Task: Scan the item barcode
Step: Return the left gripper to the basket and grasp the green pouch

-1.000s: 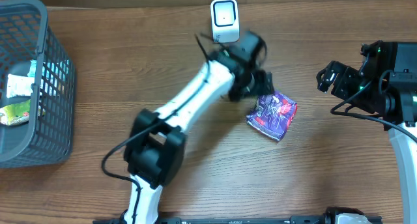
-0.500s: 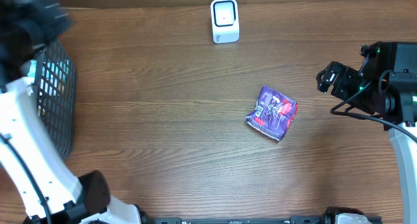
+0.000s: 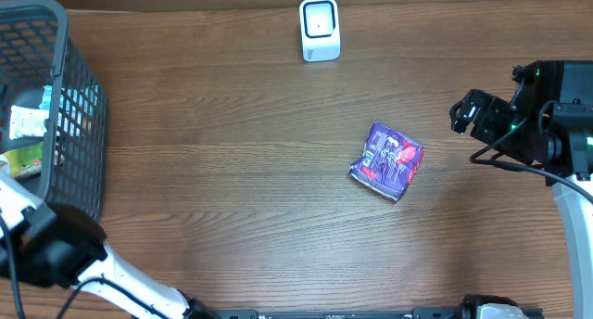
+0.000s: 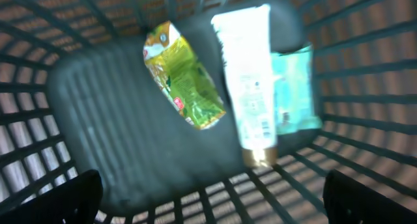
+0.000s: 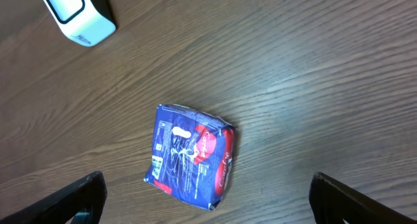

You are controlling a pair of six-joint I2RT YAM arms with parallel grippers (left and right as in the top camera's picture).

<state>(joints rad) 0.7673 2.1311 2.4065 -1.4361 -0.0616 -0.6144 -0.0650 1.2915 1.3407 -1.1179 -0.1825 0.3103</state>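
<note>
The item, a purple-blue packet with red print, lies flat on the wooden table, free of both grippers. In the right wrist view the packet shows small white print along its left side. The white barcode scanner stands at the table's far edge and appears top left as the scanner. My right gripper hovers open to the right of the packet, its fingers wide apart. My left gripper hangs open and empty above the grey basket.
The grey mesh basket stands at the far left. Inside lie a green-yellow packet, a white tube and a teal packet. The left arm's black link sits low at the bottom left.
The left arm swung from beside the purple packet near the scanner over to the basket at the far left, its jaws widening. The packet and the right arm stayed put.
</note>
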